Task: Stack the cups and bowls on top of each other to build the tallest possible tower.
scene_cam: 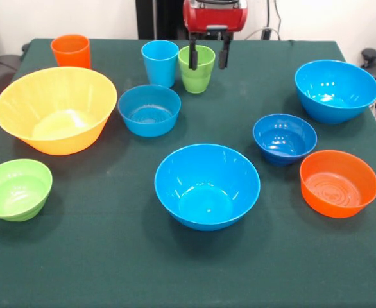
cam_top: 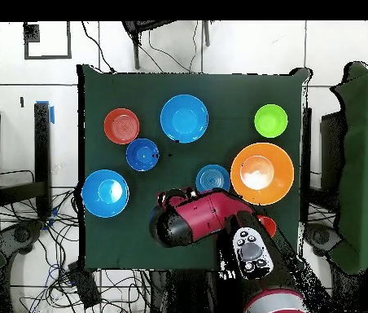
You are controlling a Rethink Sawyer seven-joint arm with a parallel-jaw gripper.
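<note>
Green cloth covers the table (scene_cam: pixel 111 256) in the front view, and every piece stands apart on it; no tower exists yet. The gripper (scene_cam: pixel 208 59) hangs at the far edge with its 2 black fingers spread wide, straddling the rim of the lime green cup (scene_cam: pixel 196 68). One finger sits over the cup's middle and the other past its right side, so the cup stands upright just below but not centred between them, its long axis vertical. The fingers do not look pressed against the wall. A straight drop and a squeeze appears to be all the coming grasp needs.

Just beside that cup stands the light blue cup (scene_cam: pixel 160 62), close enough to be knocked. The orange cup (scene_cam: pixel 70 51) is well apart. The yellow bowl (scene_cam: pixel 55 109), the widest piece, would make the likeliest base, with 2 large blue bowls (scene_cam: pixel 207 186) (scene_cam: pixel 336 90) also free.

From overhead, the red arm (cam_top: pixel 208 218) covers the cups except part of the orange one, and the fingers cannot be seen. The yellow bowl (cam_top: pixel 261 173) lies just beside the arm, the small orange bowl (cam_top: pixel 121 125) well apart from it.
</note>
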